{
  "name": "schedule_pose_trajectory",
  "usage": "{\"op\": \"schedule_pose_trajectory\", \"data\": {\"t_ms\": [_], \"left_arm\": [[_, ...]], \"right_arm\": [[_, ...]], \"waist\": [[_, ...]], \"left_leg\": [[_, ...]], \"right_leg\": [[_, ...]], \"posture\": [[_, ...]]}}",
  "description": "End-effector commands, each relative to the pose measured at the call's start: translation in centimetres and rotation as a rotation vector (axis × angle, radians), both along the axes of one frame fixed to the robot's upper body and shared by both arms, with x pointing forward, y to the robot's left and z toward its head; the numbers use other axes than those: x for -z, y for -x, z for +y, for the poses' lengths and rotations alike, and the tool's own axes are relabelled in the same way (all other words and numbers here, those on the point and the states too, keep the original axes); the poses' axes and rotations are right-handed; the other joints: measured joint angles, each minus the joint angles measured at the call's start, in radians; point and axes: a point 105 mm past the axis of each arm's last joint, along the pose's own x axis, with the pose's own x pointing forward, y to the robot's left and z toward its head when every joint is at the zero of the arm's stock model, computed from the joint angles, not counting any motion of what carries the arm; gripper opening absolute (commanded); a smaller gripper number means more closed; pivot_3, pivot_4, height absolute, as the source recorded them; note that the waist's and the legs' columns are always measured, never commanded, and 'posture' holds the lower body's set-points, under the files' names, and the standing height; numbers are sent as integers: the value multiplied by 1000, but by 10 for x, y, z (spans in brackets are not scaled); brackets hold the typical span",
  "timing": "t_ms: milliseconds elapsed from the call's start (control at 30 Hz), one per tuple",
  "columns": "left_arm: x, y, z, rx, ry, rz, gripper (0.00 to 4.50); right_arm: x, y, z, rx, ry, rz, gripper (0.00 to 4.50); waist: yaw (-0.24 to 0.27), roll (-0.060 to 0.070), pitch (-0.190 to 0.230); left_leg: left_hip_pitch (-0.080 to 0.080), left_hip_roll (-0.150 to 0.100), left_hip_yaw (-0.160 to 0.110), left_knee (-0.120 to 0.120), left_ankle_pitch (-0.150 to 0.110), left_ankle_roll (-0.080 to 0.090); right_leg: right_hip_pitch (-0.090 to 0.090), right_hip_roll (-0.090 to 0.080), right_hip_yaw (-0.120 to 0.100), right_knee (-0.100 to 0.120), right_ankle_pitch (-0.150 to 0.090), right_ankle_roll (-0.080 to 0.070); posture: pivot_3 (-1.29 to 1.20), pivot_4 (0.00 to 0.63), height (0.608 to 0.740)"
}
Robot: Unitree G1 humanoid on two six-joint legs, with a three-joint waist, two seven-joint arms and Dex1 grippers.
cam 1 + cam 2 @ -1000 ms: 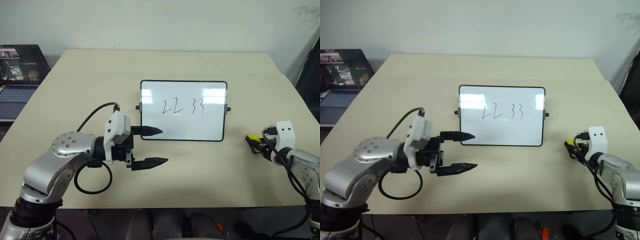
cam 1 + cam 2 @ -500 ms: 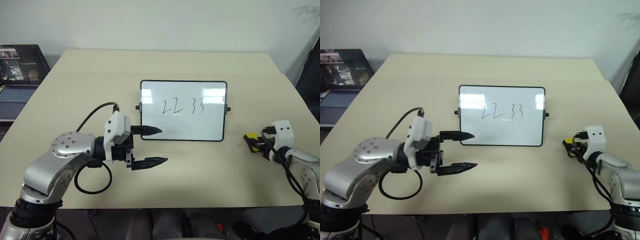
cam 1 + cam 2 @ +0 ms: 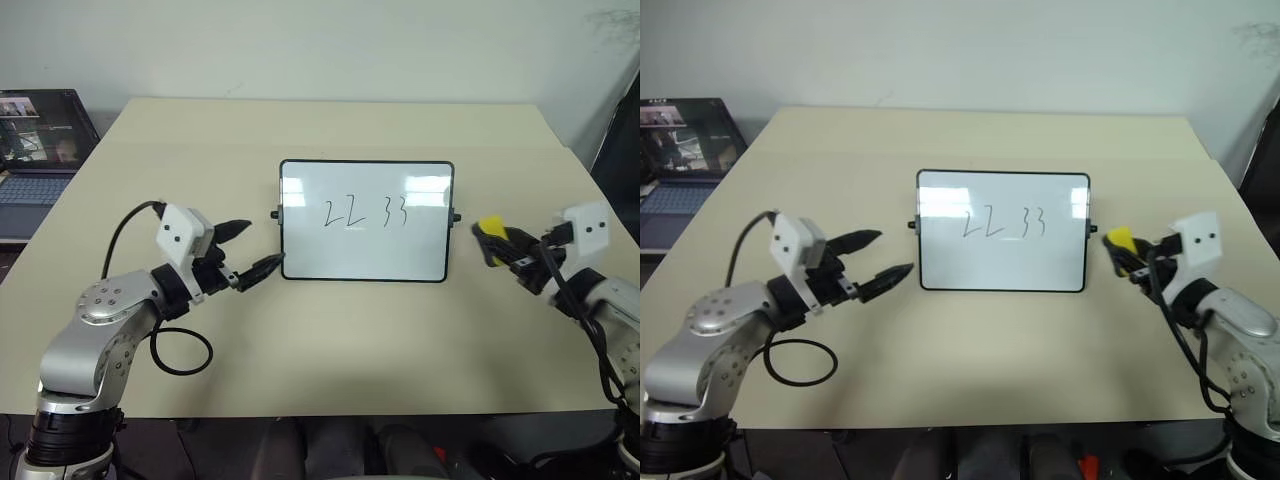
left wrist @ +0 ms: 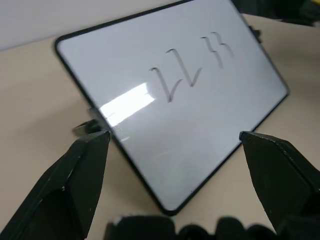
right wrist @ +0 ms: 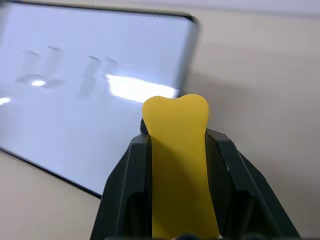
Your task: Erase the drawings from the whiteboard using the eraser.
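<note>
The small rectangular whiteboard with its thin black rounded frame (image 3: 366, 221) stood tilted back in the middle of the frame, on the pale beige table (image 3: 330, 340)! On its white face the thin black handwritten drawings (image 3: 366, 212), reading "22 33", sat just above centre, unerased.

Over at the right of the frame, the right gripper (image 3: 497, 247) was clamped tight on the small yellow eraser block (image 3: 489, 235), its two black fingers pinching either side. The eraser hung in the air just beside the board's right edge, near the small black knob (image 3: 457, 217) there, its yellow end aimed toward the board. In the right wrist view the yellow block (image 5: 180, 165) ran straight up between the fingers, with the board's corner close behind it. Touching the board or not? Could not tell.

At the left of the frame, the left gripper (image 3: 252, 250) hovered with its jaws spread wide and nothing between them, tips pointing at the board's lower left corner, just short of the frame. In the left wrist view, the board (image 4: 170, 115) sat between the two fingers.

A dark open laptop (image 3: 38, 150) stood at the far upper left edge, off the table.
</note>
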Motion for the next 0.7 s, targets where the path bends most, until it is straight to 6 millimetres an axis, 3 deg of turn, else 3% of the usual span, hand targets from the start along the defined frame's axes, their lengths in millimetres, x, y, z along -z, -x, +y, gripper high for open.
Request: {"op": "schedule_pose_trajectory", "data": {"t_ms": [33,200,367,500,700], "left_arm": [[-10,1,5,-17,-13,-49,4500],[-7,6,3,27,-24,-35,4500],[-6,18,6,81,-25,-29,4500],[-7,18,9,77,-31,-28,4500],[-12,14,12,64,-48,-44,4500]], "right_arm": [[-28,2,25,-94,19,-135,1120],[-39,-17,53,-160,156,-238,1120],[-29,-43,93,-191,323,-329,1118],[-28,-56,119,-199,327,-367,1110],[-41,-77,146,-190,351,-437,1110]], "waist": [[2,0,0],[2,0,0],[-2,0,0],[2,-1,0],[4,-1,0]], "left_leg": [[0,0,0,0,0,0],[0,0,0,0,0,0],[0,1,0,0,0,0],[-1,1,-2,0,0,0],[-2,0,-3,1,0,0]], "right_leg": [[0,0,0,0,0,0],[0,0,0,0,0,0],[-1,0,1,0,0,0],[-1,0,0,0,0,0],[-1,-1,-2,1,0,0]], "posture": [[0,150,740],[0,150,740],[0,150,740],[0,150,740],[0,150,740]]}}
